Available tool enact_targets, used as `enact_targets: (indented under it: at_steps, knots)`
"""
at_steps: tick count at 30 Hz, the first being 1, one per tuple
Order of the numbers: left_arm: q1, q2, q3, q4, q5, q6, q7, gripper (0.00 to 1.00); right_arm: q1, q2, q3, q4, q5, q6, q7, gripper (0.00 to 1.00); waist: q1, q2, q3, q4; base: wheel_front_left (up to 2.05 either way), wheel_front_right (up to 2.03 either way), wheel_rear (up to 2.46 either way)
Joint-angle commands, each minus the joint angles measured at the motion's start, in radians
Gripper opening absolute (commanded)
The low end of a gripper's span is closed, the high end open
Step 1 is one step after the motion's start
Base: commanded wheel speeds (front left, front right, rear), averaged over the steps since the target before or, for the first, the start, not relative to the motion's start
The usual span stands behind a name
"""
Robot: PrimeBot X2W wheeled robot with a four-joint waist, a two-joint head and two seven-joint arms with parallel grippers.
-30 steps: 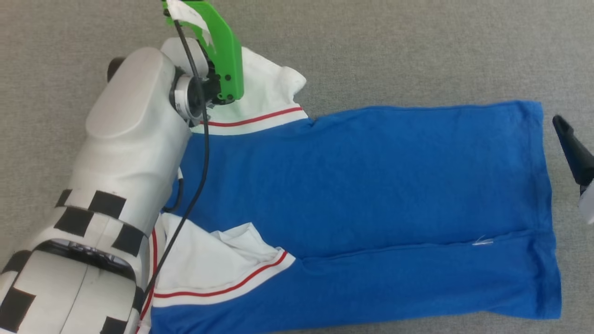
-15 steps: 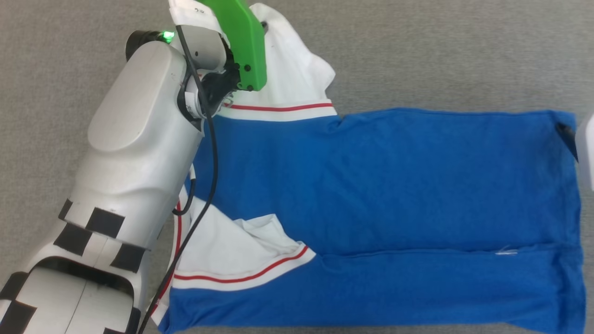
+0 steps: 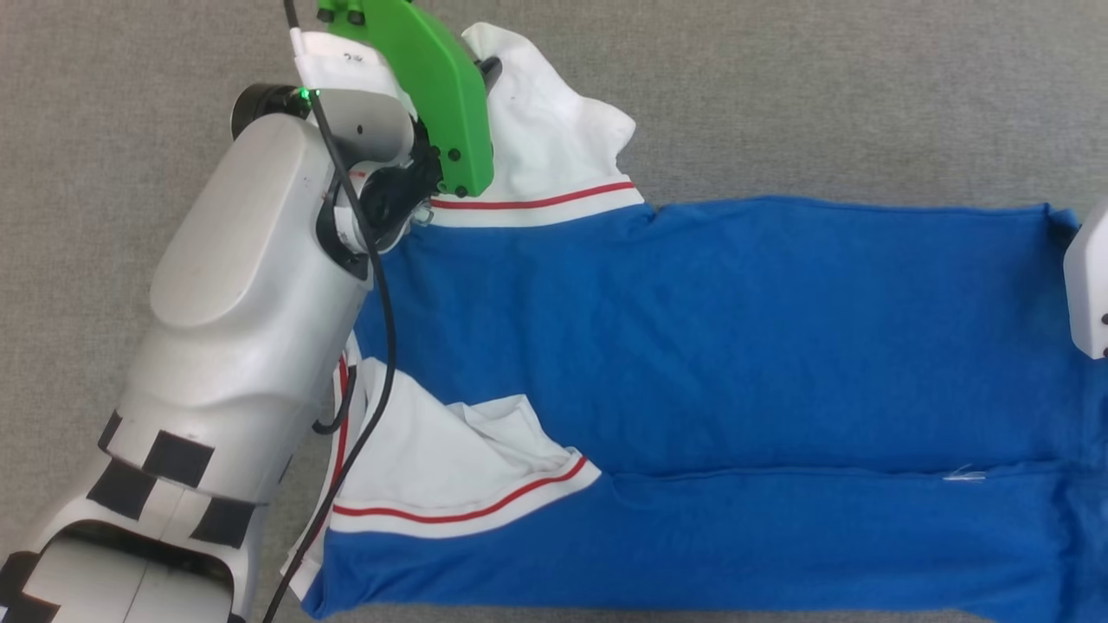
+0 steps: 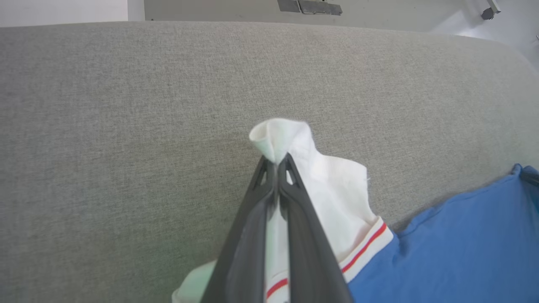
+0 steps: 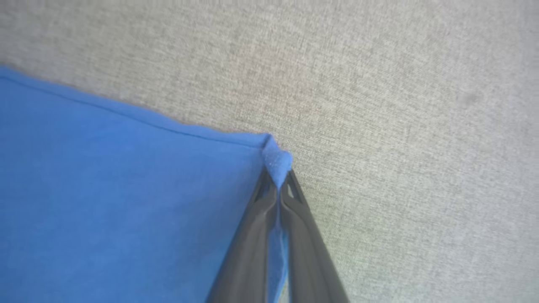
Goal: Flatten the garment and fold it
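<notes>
- Head view: a royal-blue soft jersey T-shirt (image 3: pixel 736 346) with white, red-striped sleeves lies spread lengthwise across a grey woven fabric surface (image 3: pixel 822 104). The sleeves point toward my left and the hem toward my right.
- The far sleeve (image 3: pixel 545 147) is bunched up at its tip, just beside a bright green plastic plate (image 3: pixel 424 86) on my left wrist.
- The near sleeve (image 3: pixel 450 467) lies crumpled on top of the blue body.
- A long straight crease (image 3: pixel 779 472) runs along the blue cloth, close to its near edge.
- My white left forearm (image 3: pixel 251 329), banded with black squares, reaches over the shirt's sleeve end. A thin black cable (image 3: pixel 381 346) hangs along it.
- A pale piece of my right arm (image 3: pixel 1089 285) shows at the right edge, above the far hem corner.
- Left wrist view: my left gripper (image 4: pixel 276 162) has its two long dark fingers pressed together, pinching a fold of the white far sleeve. A small loop of white cloth sticks out past the tips.
- Right wrist view: my right gripper (image 5: pixel 277 176) is clamped on the corner of the blue hem. A little nub of blue cloth pokes out beyond the tips, with grey surface past it.
</notes>
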Motion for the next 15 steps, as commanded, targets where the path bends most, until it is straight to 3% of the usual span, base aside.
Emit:
enact_targets:
  at_steps: [1, 8, 15]
  knots:
    - [0.019, 0.009, 0.004, -0.009, -0.004, 0.002, -0.005, 0.0, 0.002, 0.006, -0.005, 0.017, 0.002, -0.002, -0.018, 0.0, -0.0001, 0.0, -0.018, -0.006, 0.0, 0.0, 0.0]
    - [0.068, 0.031, 0.032, -0.057, -0.026, -0.013, -0.051, 0.0, 0.035, 0.038, -0.064, 0.007, 0.019, -0.002, -0.119, 0.0, -0.0001, 0.0, -0.123, -0.01, 0.0, 0.0, 0.0]
    - [0.205, 0.072, 0.072, -0.174, -0.069, -0.007, -0.092, 0.0, 0.171, 0.074, -0.138, -0.038, 0.047, -0.002, -0.199, 0.0, -0.0001, 0.0, -0.265, 0.001, 0.0, 0.0, 0.0]
